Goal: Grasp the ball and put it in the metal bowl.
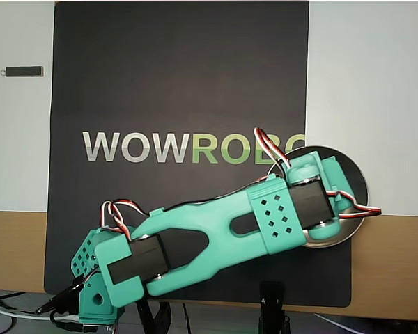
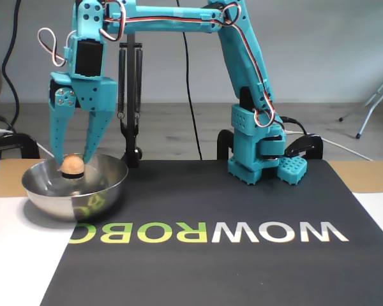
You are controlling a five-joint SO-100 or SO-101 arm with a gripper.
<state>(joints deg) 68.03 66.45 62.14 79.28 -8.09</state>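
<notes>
Hovering over the metal bowl (image 2: 75,190), the jaws (image 2: 69,157) point straight down in the fixed view, their two teal fingers (image 2: 93,132) spread moderately, with the ball (image 2: 71,165) sitting right between the tips. Whether they are pinching the ball or have let it go, I cannot tell; the fingertips look to be just beside it on each side. The ball sits inside the bowl's rim line, low over the hollow.

Up in the overhead view, the arm (image 1: 216,233) stretches diagonally across the black mat (image 1: 181,83) and covers most of the bowl (image 1: 357,177); neither ball nor fingertips show there at all.

The bowl straddles the mat's edge, partly on the white sheet (image 2: 22,255), near the desk's (image 1: 397,264) brown strip. Most of the mat lies open.
</notes>
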